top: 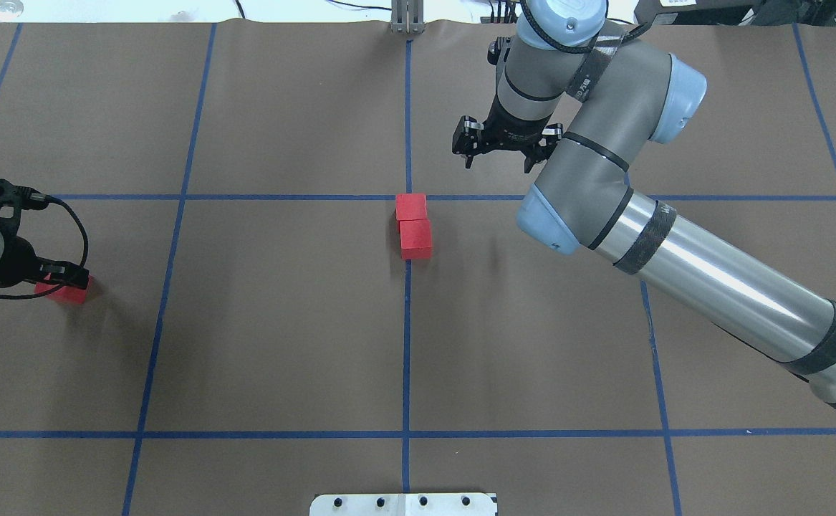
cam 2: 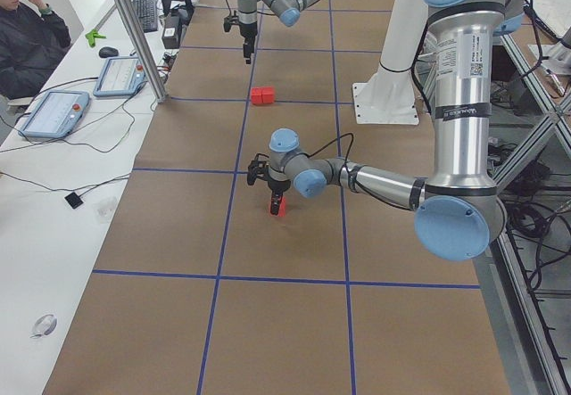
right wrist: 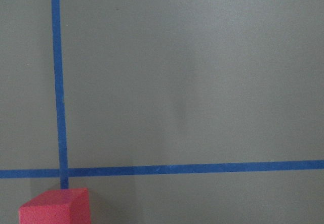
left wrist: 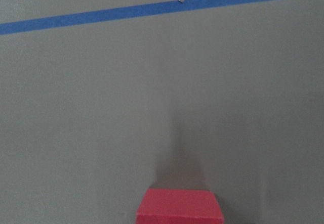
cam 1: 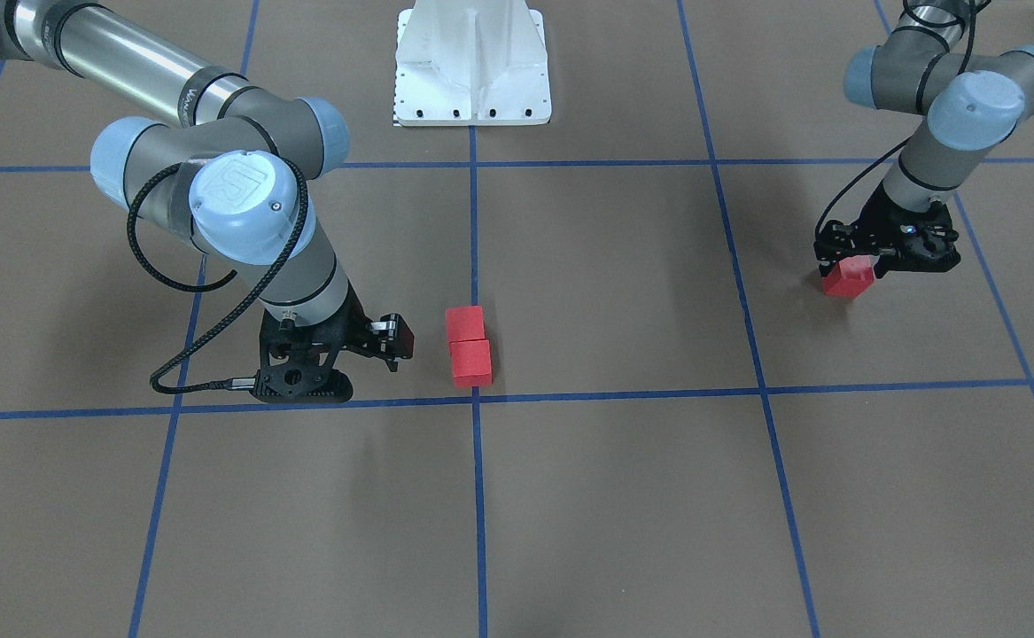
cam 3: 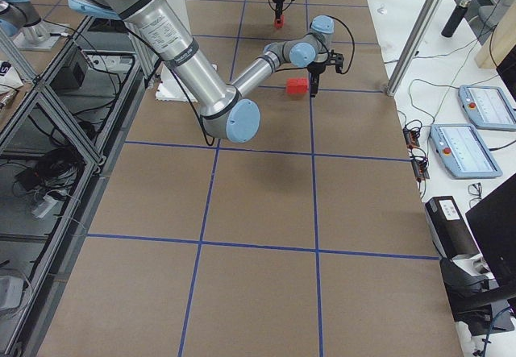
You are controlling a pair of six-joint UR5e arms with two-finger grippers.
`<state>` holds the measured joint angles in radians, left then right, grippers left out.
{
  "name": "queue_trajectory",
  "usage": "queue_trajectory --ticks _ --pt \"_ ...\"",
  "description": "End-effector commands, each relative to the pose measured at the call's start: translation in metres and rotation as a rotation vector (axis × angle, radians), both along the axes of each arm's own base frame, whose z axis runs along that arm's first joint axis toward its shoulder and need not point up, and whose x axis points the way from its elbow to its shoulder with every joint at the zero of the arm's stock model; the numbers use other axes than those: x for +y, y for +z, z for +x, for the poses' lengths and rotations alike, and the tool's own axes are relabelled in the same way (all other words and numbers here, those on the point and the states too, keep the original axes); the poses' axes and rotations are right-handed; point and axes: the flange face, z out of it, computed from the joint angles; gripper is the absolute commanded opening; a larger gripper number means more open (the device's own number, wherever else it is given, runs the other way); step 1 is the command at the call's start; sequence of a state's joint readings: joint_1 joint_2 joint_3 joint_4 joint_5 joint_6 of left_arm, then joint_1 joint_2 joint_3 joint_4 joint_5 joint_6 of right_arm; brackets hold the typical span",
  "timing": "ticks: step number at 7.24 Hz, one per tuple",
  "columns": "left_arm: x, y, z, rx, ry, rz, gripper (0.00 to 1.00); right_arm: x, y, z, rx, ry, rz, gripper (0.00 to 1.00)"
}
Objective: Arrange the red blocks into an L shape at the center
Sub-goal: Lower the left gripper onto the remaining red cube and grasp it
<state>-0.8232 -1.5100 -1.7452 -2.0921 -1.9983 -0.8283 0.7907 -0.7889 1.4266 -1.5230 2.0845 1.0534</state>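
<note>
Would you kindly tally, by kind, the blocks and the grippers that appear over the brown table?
red blocks: 3
grippers, the left gripper and the right gripper: 2
Total: 5

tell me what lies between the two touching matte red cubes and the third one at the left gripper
Overhead view: only bare brown paper and one blue tape line between the paired red cubes and the lone red cube.

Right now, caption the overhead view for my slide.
Two red blocks touch just off center; left gripper at the third block, right gripper open.
</note>
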Motion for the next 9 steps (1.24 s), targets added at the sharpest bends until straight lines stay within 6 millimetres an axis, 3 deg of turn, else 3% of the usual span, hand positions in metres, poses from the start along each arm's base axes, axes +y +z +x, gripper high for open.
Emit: queue_trajectory --ticks 1,2,3,4,9 --pt "0.0022 -0.0005 0.0017 -0.001 0.006 -0.001 0.69 -0.0015 0.0042 0.0026 0.004 0.001 -0.001 0.99" --pt "0.0019 -0.0028 0.0021 0.002 0.006 0.002 0.43 -0.0033 0.0065 0.0054 0.006 0.002 -0.002 0.99" --pt "0.0011 -0.0073 0.0038 0.008 0.008 0.009 0.41 -0.0074 0.0064 0.0108 0.005 0.009 -0.001 0.99" --pt "0.0002 -0.0065 0.0048 0.006 0.011 0.010 0.51 -0.0083 0.0071 0.0115 0.006 0.010 -0.002 0.99" --pt "-0.0041 -0.0050 0.0103 0.001 0.012 0.011 0.67 -0.0090 0.0071 0.0124 0.006 0.012 -0.002 0.99"
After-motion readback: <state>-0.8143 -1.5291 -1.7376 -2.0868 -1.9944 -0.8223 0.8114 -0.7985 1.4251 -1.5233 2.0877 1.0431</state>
